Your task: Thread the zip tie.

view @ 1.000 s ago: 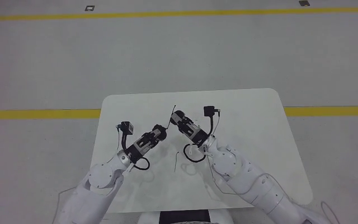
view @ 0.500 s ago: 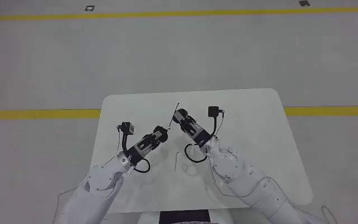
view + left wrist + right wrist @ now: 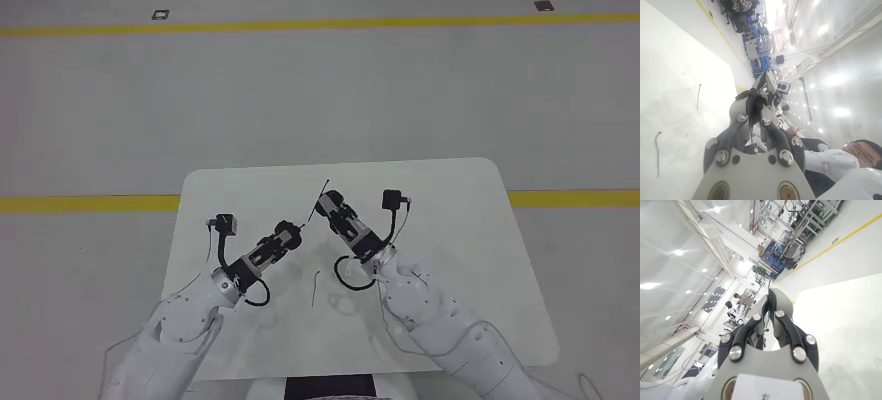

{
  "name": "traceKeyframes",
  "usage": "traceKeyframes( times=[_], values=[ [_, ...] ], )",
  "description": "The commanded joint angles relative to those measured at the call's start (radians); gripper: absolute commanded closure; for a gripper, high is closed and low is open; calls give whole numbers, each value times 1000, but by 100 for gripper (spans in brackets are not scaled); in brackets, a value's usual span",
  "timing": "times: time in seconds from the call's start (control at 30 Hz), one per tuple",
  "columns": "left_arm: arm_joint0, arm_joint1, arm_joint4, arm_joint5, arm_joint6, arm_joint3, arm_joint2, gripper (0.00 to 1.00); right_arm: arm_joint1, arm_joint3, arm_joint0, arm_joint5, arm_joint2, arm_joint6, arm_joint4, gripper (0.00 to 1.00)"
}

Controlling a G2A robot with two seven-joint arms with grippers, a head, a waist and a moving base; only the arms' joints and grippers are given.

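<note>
Top view: my left pincer [image 3: 291, 230] and my right pincer [image 3: 321, 205] are raised over the middle of the white table [image 3: 460, 200], tips near one another, the right one slightly farther and to the right. The black zip tie [image 3: 326, 185] is in the right pincer, and its thin free end pokes out past the tip toward the far side. A loose zip tie [image 3: 315, 288] lies flat on the table nearer to me, between the two arms and apart from both pincers. Left wrist view: the left pincer [image 3: 753, 106] is pressed together on a black part of the zip tie [image 3: 751, 130], and a thin strand of it runs back between the fingers. The loose zip tie [image 3: 698, 96] and a second loose tie [image 3: 657, 153] lie flat on the table [image 3: 677, 56], well apart from one another and not touching the pincer. Right wrist view: the right pincer [image 3: 769, 298] is pressed together, pinching the zip tie [image 3: 768, 284] between its ribbed pads. The strand stands out straight beyond the fingertips. The table [image 3: 838, 306] lies beneath and to the right.
</note>
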Motion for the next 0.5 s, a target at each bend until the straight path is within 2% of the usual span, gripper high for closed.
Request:
traceKeyframes(
  times=[0.0,0.37,0.43,0.47],
  values=[
    [-6,-4,12,0,14,2,-2,100,2,-11,-6,0,8,-3,29,100],
    [-8,-6,14,0,20,5,-2,100,4,-15,-8,0,13,-2,41,100],
    [-8,-8,11,0,33,-3,1,100,4,-15,-8,0,13,-2,41,100],
    [-5,-8,43,0,54,-19,-5,100,4,-15,-8,0,13,-2,41,100]
  ],
)
